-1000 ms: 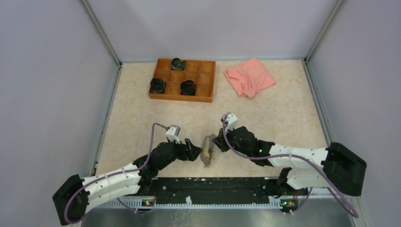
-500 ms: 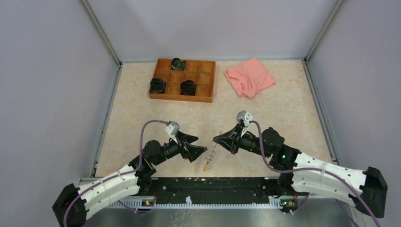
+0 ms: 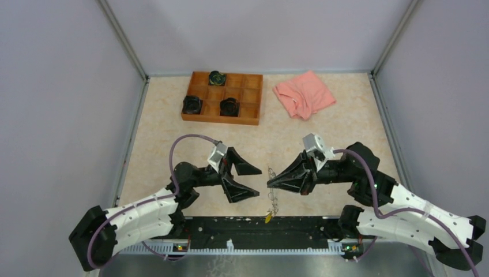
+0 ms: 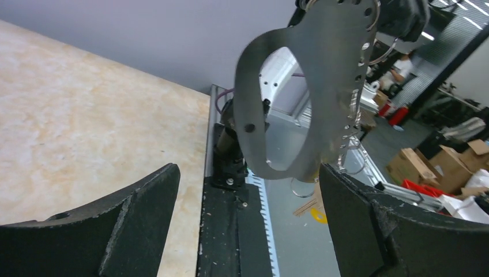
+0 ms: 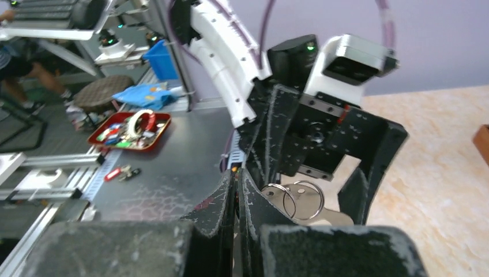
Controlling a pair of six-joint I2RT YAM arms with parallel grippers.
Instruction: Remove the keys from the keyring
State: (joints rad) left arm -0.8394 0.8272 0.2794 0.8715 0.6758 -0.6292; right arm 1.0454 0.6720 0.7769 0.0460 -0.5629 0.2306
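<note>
one keyring (image 4: 331,75) in pinched right jaws

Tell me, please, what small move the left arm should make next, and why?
Probably ease the open left gripper forward and down toward the keys, since they dangle beneath the keyring that the shut right gripper holds up in front of it.

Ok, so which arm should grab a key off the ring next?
Probably the left arm. The left hand is open, empty and facing the keyring, with the keys dangling below. The right hand is shut on the keyring, holding it up in the air.
</note>
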